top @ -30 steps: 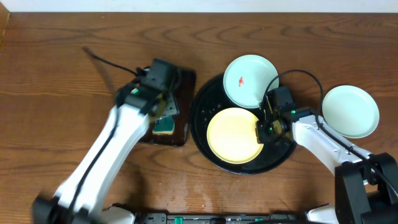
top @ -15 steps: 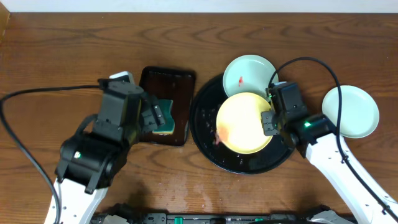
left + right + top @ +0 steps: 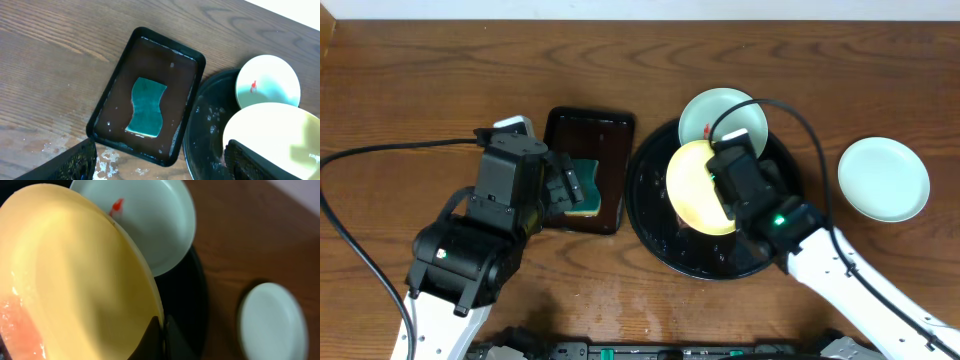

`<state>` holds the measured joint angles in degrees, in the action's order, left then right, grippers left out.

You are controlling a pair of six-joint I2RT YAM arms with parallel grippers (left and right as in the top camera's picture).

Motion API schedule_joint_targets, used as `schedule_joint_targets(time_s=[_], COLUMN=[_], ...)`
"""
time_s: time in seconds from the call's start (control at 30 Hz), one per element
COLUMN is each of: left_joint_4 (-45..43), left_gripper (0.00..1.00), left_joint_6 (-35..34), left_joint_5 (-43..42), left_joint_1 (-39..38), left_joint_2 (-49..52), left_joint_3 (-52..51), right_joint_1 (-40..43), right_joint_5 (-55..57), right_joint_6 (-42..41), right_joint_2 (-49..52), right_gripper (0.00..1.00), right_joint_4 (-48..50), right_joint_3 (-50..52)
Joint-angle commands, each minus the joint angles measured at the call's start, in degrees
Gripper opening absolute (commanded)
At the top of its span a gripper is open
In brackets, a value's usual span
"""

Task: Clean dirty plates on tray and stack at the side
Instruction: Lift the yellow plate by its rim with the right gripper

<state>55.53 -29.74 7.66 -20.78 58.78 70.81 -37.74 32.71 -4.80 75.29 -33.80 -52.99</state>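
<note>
Sponge [image 3: 146, 106] in rectangular tray [image 3: 161, 59], plates [image 3: 692, 182] over round tray [image 3: 650, 218].

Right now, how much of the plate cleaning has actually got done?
Done, it seems: one pale mint plate sits off the black tray on the table, no smears visible. In hand: the right jaws hold the yellow plate tilted above the tray, a reddish smear on it. Left: the other mint plate, red-marked, at the tray's far edge; the sponge lies unheld, and no stack yet.
</note>
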Motion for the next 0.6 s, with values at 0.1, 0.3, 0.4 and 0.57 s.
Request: schedule_joint_targets(time_s=[0.1, 0.3, 0.4, 0.57], left_joint_4=[0.15, 0.15, 0.15, 0.15], left_gripper=[0.82, 0.82, 0.83, 0.83], left_joint_6=[0.59, 0.59, 0.59, 0.59], left_joint_5=[0.02, 0.04, 0.02, 0.04], left_joint_1=[0.24, 0.24, 0.24, 0.24], left_joint_2=[0.33, 0.33, 0.33, 0.33], left_joint_3=[0.79, 0.79, 0.79, 0.79], right_joint_1=[-8.33, -14.14, -16.09, -19.26], right_joint_5=[20.24, 28.30, 31.69, 35.71], right_joint_6=[0.83, 0.83, 0.92, 4.37], right_joint_2=[-0.42, -0.42, -0.44, -0.46], right_gripper=[0.01, 0.01, 0.01, 0.01], right_joint_4=[0.20, 0.22, 0.22, 0.96], right_joint_3=[-1.46, -1.46, -1.49, -1.55])
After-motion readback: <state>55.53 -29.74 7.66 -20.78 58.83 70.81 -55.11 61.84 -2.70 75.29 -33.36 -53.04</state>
